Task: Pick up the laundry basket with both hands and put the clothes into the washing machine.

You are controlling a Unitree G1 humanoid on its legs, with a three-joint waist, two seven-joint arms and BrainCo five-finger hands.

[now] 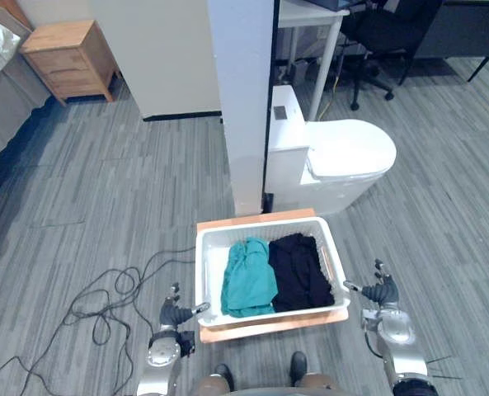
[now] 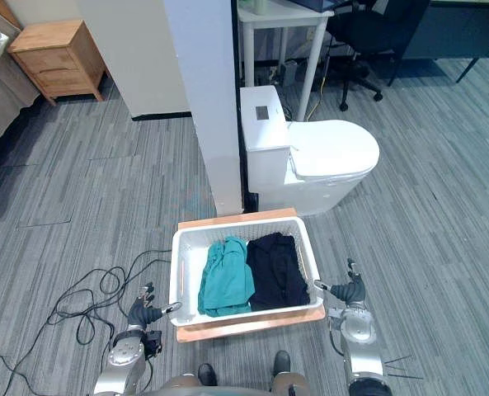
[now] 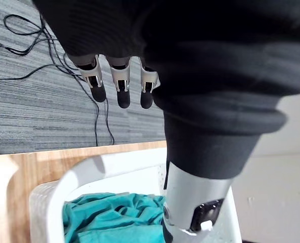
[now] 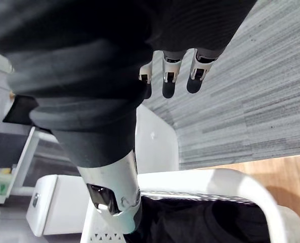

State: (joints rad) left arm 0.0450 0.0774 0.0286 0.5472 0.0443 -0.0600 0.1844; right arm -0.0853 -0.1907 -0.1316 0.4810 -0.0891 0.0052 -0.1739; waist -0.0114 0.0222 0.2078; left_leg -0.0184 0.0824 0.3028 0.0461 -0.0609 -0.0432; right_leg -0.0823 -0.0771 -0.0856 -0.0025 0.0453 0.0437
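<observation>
A white laundry basket (image 1: 260, 227) sits on a wooden stand above the grey floor just in front of me. Inside lie a teal garment (image 1: 248, 276) on the left and a black garment (image 1: 300, 271) on the right. My left hand (image 1: 176, 313) hovers beside the basket's left near corner, fingers (image 3: 120, 86) straight and open, thumb pointing at the rim (image 3: 89, 169). Just off the basket's right side, my right hand (image 1: 382, 291) is open too, its fingers (image 4: 170, 76) straight over the floor. Neither hand holds anything.
A white pillar (image 1: 240, 99) rises directly behind the basket, with a white toilet (image 1: 343, 157) to its right. A wooden nightstand (image 1: 69, 58) and a bed edge are far left. A desk and a black office chair (image 1: 376, 33) stand at the back right.
</observation>
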